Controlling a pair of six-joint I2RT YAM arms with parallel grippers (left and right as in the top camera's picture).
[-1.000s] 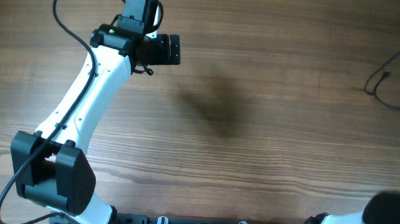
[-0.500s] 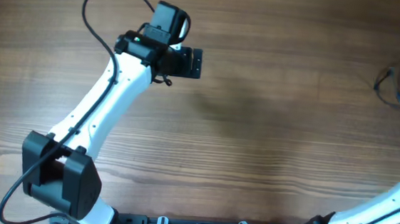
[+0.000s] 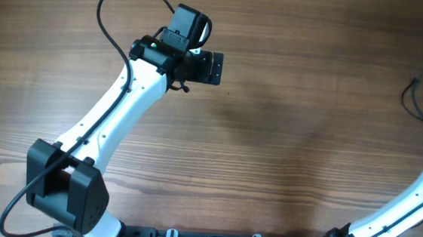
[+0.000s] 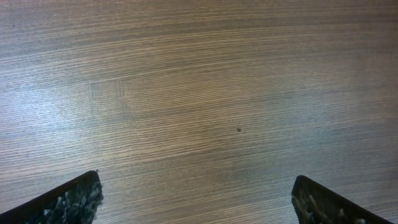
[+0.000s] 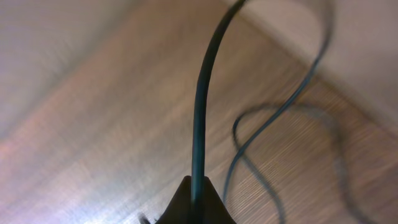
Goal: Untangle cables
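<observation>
Far right edge of the table [image 3: 289, 185]: your cables [image 3: 406, 97] lie here as thin dark loops. The overhead frame cuts them off, so you cannot count the strands or see any plug.
Held strand: 1 strand [image 5: 198, 118] rises straight out of the right gripper [image 5: 193, 200], whose fingers are pinched together on it. Lowering it this way probably lets the rest lie loose so the crossings show.
Loose loop: beyond the held strand, a second length [image 5: 239, 134] curls over the wood, blurred. You cannot tell whether it crosses the held one.
Right arm: from above you see only its white link [image 3: 416, 203], reaching off the right side toward the cables.
Left gripper [image 3: 214, 68]: its jaws are spread wide with nothing between them. The wrist view shows only bare wood between its 2 fingertips [image 4: 71, 199].
Left gripper placement: it hangs over the upper middle of the table, well apart from the cables. It is likely kept free as the second hand to pin or take a strand.
Next need: you open the right gripper and let go of the held strand before any pulling apart.
</observation>
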